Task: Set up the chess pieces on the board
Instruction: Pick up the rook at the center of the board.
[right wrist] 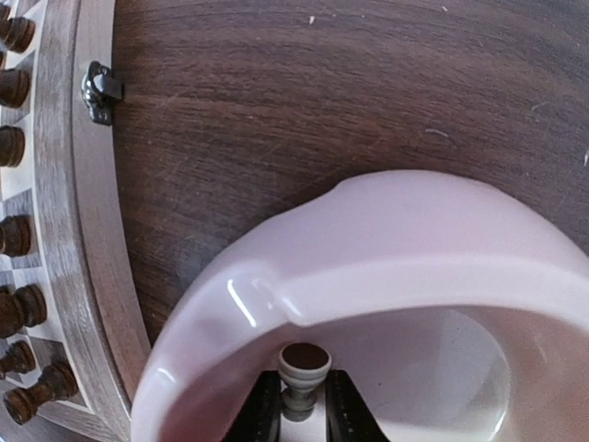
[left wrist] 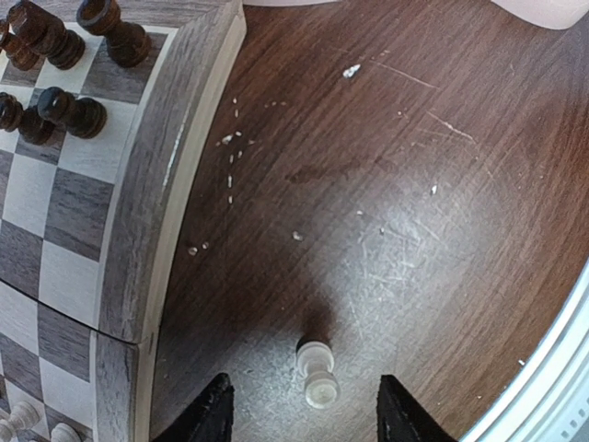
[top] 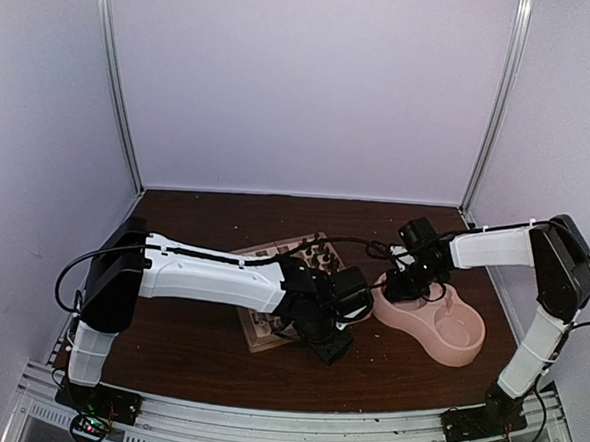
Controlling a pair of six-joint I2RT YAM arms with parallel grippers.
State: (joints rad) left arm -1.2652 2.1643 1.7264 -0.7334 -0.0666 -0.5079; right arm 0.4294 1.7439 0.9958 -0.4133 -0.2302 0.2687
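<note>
A small cream-white pawn [left wrist: 317, 373] stands on the dark table just off the board's [left wrist: 138, 184] edge. My left gripper [left wrist: 303, 382] hangs open over it, one finger on each side and clear of it. Two more cream chess pieces [left wrist: 18, 419] show on the board's near squares. Over in the pink double bowl [right wrist: 368, 239], my right gripper [right wrist: 302, 405] is shut on a cream chess piece [right wrist: 304, 364] whose dark felt base faces the camera. In the top view the left gripper [top: 329, 348] is beside the board [top: 263, 251] and the right gripper [top: 403, 288] dips into the bowl [top: 439, 330].
Dark brown pieces [left wrist: 69, 110] fill the board's far rows [right wrist: 37, 391]. A metal clasp [right wrist: 99, 87] sits on the board's edge. The table's metal front rail [left wrist: 552, 368] runs close on the near side of the left gripper. White crumbs dot the tabletop [left wrist: 230, 147].
</note>
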